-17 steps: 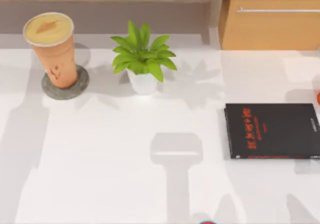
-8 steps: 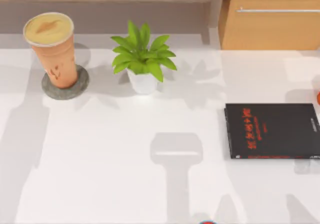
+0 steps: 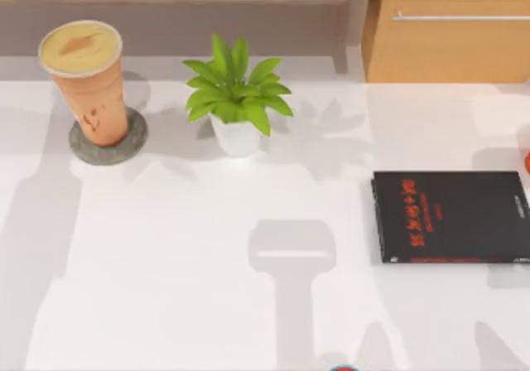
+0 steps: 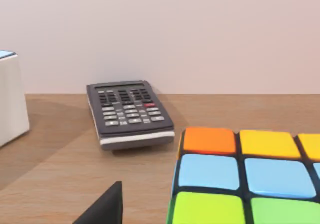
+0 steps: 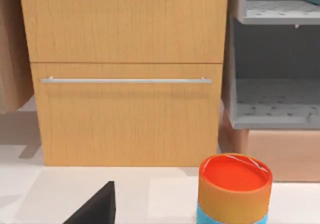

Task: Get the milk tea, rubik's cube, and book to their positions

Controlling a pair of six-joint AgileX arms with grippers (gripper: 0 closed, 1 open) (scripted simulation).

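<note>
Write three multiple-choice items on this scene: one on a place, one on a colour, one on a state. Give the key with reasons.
1. Where does the milk tea stand?
A. on the round grey coaster at the table's left
B. on the black book
C. inside the wooden cabinet

2. What colour is the lettering on the black book?
A. white
B. red
C. yellow

3. How does the milk tea stand?
A. tipped on its side
B. upside down
C. upright

Key: 1 A, the top view shows its base on the coaster; 2 B, red marks show on the black cover; 3 C, its creamy top faces up.
</note>
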